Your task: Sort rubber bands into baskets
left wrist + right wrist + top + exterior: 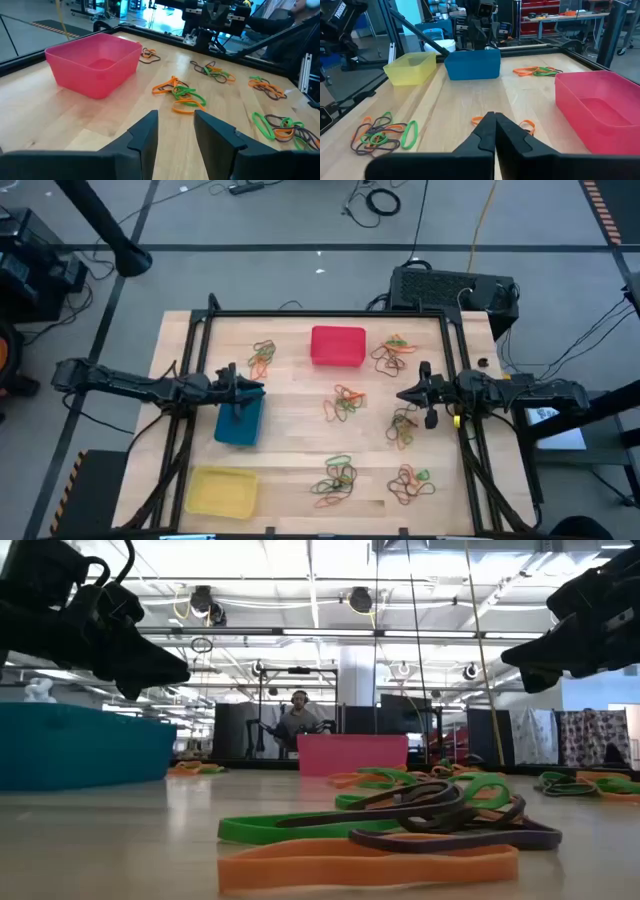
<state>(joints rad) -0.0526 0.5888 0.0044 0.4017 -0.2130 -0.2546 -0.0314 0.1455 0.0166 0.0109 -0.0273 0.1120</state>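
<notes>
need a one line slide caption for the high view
Left gripper open above the blue basket, right gripper shut over scattered rubber bands; red basket and yellow basket wait.

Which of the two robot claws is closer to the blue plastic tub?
The left gripper: it hangs open right over the blue plastic tub. The right gripper is shut, far across the wooden table.

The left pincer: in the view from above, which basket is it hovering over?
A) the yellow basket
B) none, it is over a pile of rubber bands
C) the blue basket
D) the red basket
C: seen from above, the left pincer sits at the top edge of the blue basket, with its fingers apart and nothing visible between them, while the red basket and yellow basket lie elsewhere on the table.
</notes>
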